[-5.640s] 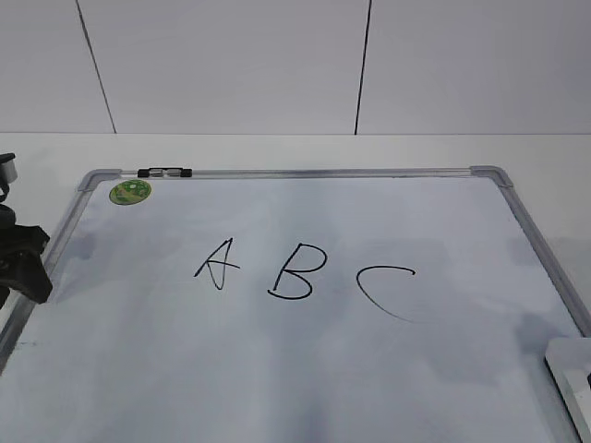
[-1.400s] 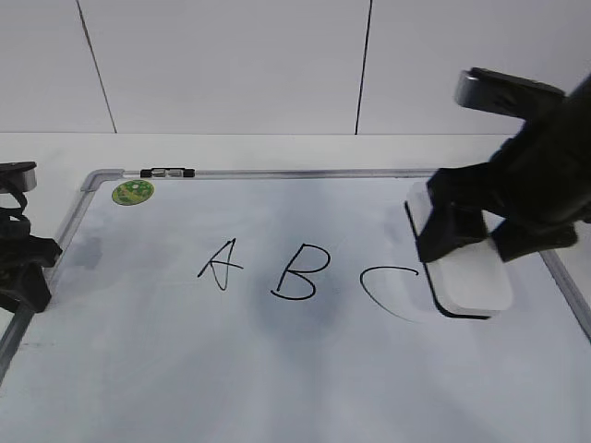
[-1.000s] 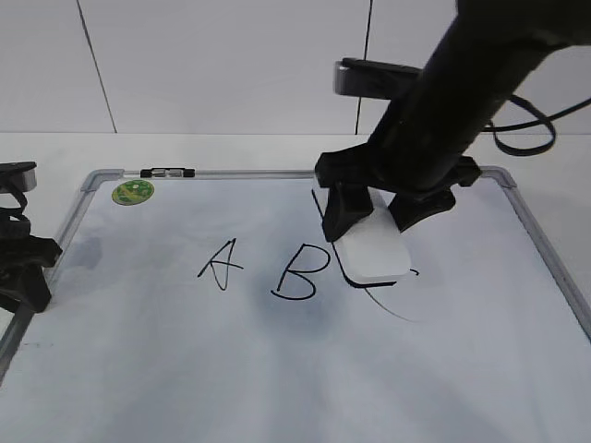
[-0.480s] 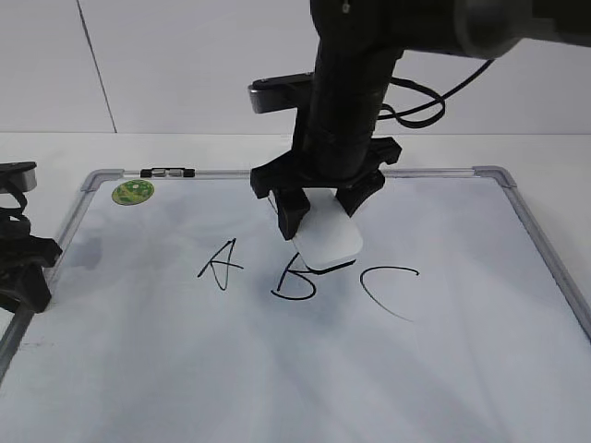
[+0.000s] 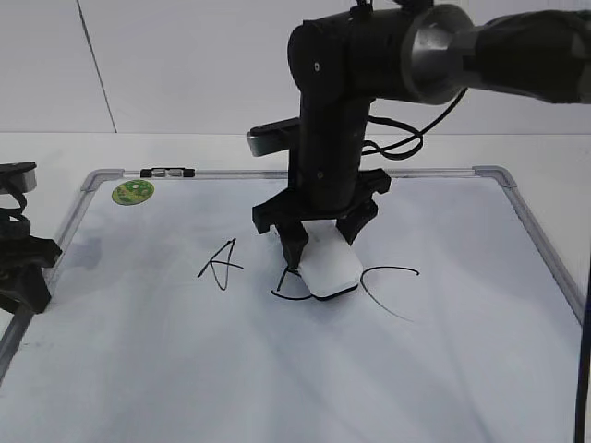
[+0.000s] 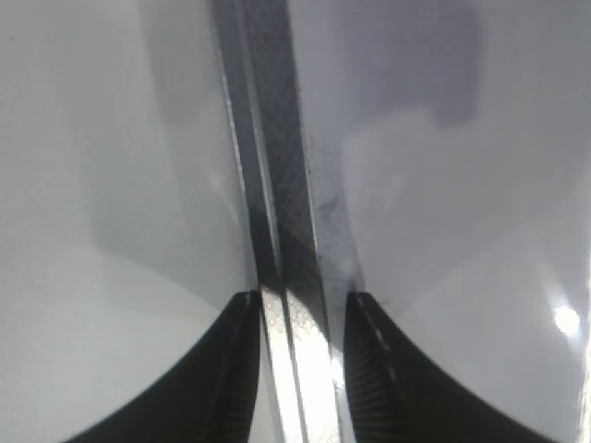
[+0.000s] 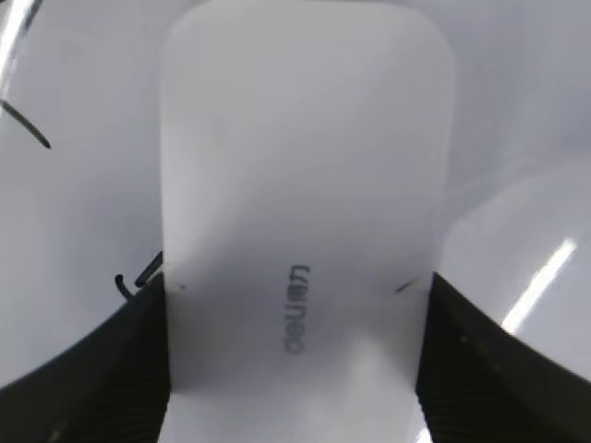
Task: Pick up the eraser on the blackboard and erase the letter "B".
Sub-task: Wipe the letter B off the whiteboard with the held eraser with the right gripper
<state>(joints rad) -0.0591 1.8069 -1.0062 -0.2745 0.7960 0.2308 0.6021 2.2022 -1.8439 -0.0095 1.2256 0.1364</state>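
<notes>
My right gripper (image 5: 319, 238) is shut on the white eraser (image 5: 329, 269), which rests on the blackboard (image 5: 185, 369) over the letter "B" (image 5: 288, 288). Only the B's lower left strokes show beside the eraser. In the right wrist view the eraser (image 7: 300, 203) fills the space between the right gripper's (image 7: 294, 360) fingers, with small black marker bits (image 7: 134, 277) at its left. My left gripper (image 5: 23, 277) sits at the board's left edge. In the left wrist view the left gripper's (image 6: 300, 305) fingers are on either side of the grey frame rail (image 6: 291, 277).
The black "A" (image 5: 219, 262) is left of the eraser and the black "C" (image 5: 388, 288) right of it. A round green sticker (image 5: 132, 192) and a black clip (image 5: 166, 173) are at the board's top left. A white wall stands behind.
My right arm has carried the eraser from the right side leftward over the "C" onto the "B". The upper and right parts of the "B" no longer show. The left gripper has stayed put.
</notes>
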